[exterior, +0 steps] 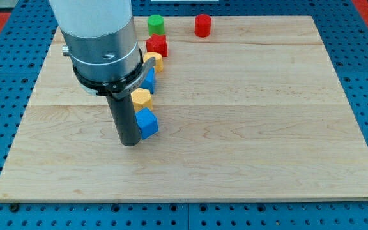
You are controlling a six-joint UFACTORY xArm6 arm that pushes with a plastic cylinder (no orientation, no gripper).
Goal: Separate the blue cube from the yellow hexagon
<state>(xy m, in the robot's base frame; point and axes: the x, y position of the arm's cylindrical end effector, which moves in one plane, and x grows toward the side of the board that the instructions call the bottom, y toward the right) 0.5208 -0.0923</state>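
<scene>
The wooden bench [248, 108] fills most of the view, its corners cut off by nothing but a blue pegboard border around it. Next in bulk is the arm's grey cylindrical body [98, 38], entering from the view's top and cropped there; it hides the bench behind it. From it drops the dark rod, and my tip [129, 143] rests on the bench touching the blue cube [147, 123] at the cube's 9 o'clock side. There are no fingers on this rod, so nothing is grasped. The yellow hexagon [142, 98] sits at the cube's 12 o'clock, just beside it (whether they touch is hard to tell). Further toward 12 o'clock, a second blue block [149, 79] and another yellow block [154, 61] are partly hidden by the arm, shapes unclear. Beyond them lie a red star-like block [157, 45], a green cylinder [156, 25] and a red cylinder [202, 25].
</scene>
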